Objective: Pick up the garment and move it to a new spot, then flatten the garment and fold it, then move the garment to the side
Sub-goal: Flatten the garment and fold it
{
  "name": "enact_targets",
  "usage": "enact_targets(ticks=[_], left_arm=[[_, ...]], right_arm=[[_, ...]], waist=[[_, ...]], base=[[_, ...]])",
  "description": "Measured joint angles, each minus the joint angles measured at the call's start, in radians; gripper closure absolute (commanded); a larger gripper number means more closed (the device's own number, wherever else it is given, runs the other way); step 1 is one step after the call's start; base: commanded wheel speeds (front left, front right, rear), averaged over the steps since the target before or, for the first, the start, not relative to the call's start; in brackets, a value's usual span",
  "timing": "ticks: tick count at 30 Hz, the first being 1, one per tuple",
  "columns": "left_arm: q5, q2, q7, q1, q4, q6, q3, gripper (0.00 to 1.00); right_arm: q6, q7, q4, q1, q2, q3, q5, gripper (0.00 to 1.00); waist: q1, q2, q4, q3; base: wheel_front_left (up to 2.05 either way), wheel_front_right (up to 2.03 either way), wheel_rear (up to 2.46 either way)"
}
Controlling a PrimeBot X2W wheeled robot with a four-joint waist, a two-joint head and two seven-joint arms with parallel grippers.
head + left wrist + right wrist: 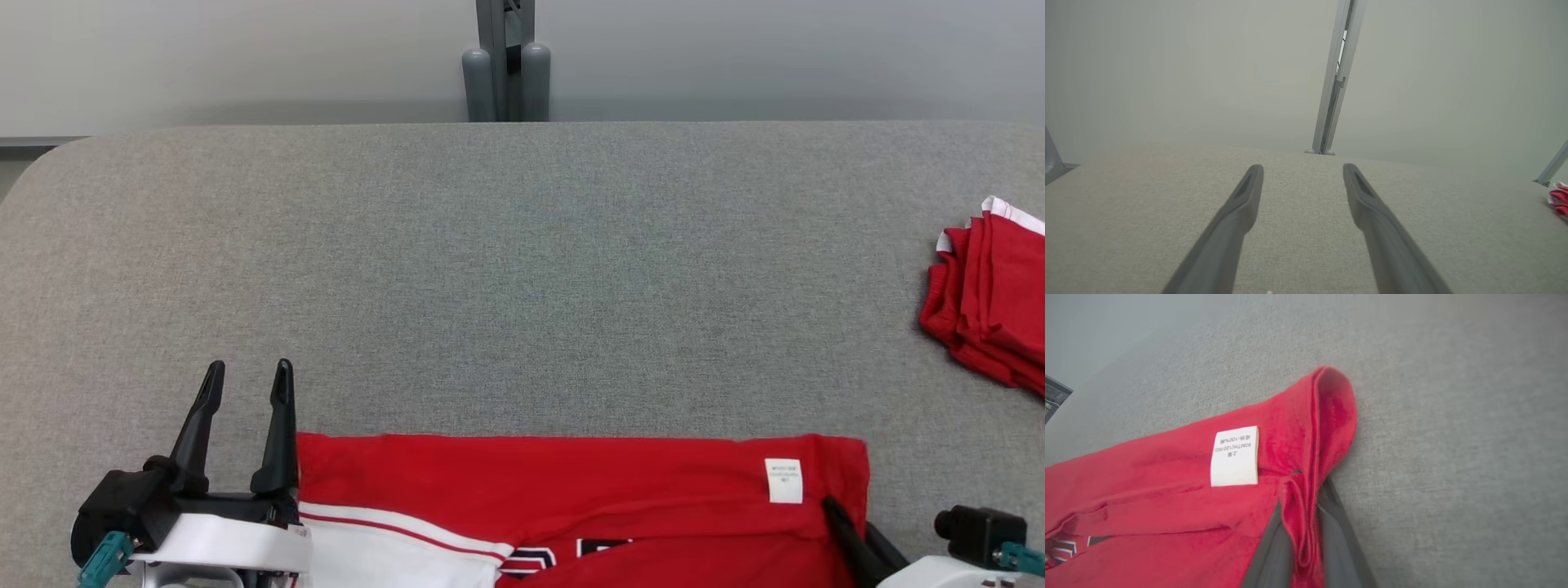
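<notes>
A red garment (571, 498) with white trim and a white care label (784, 480) lies flat along the near edge of the grey table (522, 269). My right gripper (837, 510) sits at the garment's right end, and in the right wrist view its fingers (1331, 522) are shut on a pinched fold of the red garment (1167, 506) just below the care label (1235, 456). Beside the garment's left edge, my left gripper (249, 376) stands open over bare cloth; in the left wrist view the left gripper (1303, 168) holds nothing.
A stack of folded red garments (992, 294) lies at the table's right edge, also seen small as a red pile (1559, 198). A grey post (506, 61) rises behind the table's far edge. The table's middle and left are bare grey cloth.
</notes>
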Motion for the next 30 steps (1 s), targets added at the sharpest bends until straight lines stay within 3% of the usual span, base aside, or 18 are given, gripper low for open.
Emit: enact_targets(ticks=[11, 17, 24, 30], left_arm=[[0.000, 0.000, 0.000, -0.005, 0.012, 0.000, -0.012, 0.00], [-0.002, -0.001, 0.000, -0.005, 0.019, 0.000, -0.012, 0.00], [-0.002, -0.001, 0.000, 0.007, 0.036, 0.000, -0.011, 0.00], [-0.002, -0.002, 0.000, 0.021, 0.051, 0.000, -0.012, 0.00]], right_arm=[[-0.001, 0.016, 0.075, -0.083, -0.140, -0.145, -0.021, 1.00], [-0.002, 0.052, 0.078, -0.095, -0.181, -0.152, -0.033, 1.00], [-0.003, 0.148, -0.023, -0.060, -0.202, -0.107, 0.004, 1.00], [-0.003, 0.282, -0.201, 0.021, -0.180, -0.112, 0.087, 1.00]], waist=[[0.0000, 0.0000, 0.009, -0.002], [0.0000, 0.0000, 0.013, -0.015], [-0.0001, 0.0000, 0.002, -0.045], [0.0000, 0.0000, -0.018, -0.070]], base=[[0.00, 0.00, 0.00], [0.00, 0.00, 0.00], [0.00, 0.00, 0.00], [0.00, 0.00, 0.00]])
